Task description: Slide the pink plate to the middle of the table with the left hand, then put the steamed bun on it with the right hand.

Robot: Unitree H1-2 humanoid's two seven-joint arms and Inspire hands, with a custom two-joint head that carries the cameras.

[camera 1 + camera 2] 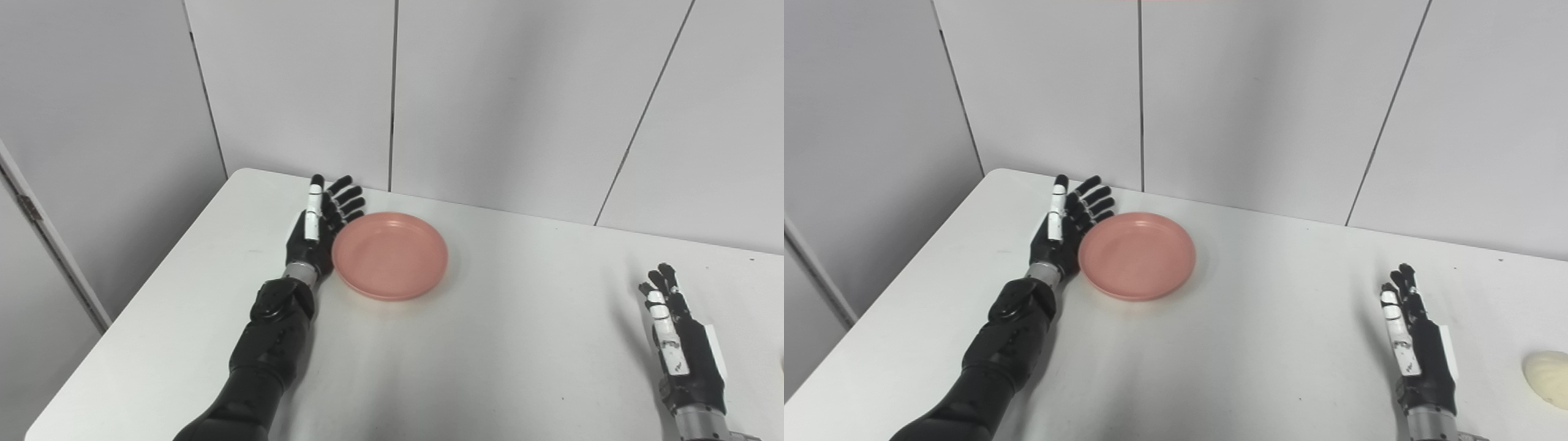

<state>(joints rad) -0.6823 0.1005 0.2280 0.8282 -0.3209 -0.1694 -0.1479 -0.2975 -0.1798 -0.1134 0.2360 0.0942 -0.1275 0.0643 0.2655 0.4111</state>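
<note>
A pink plate [390,254] lies flat on the white table [490,343], left of its middle, with nothing on it. My left hand [321,223] stands open on edge against the plate's left rim, fingers stretched toward the far wall. My right hand [1415,343] is open near the front right, palm turned left, holding nothing. A pale steamed bun [1546,378] rests on the table to the right of that hand, apart from it, at the right edge of the right eye view.
Grey wall panels [392,92] close off the far side right behind the table's back edge. The table's left edge [141,294] runs diagonally close to my left forearm.
</note>
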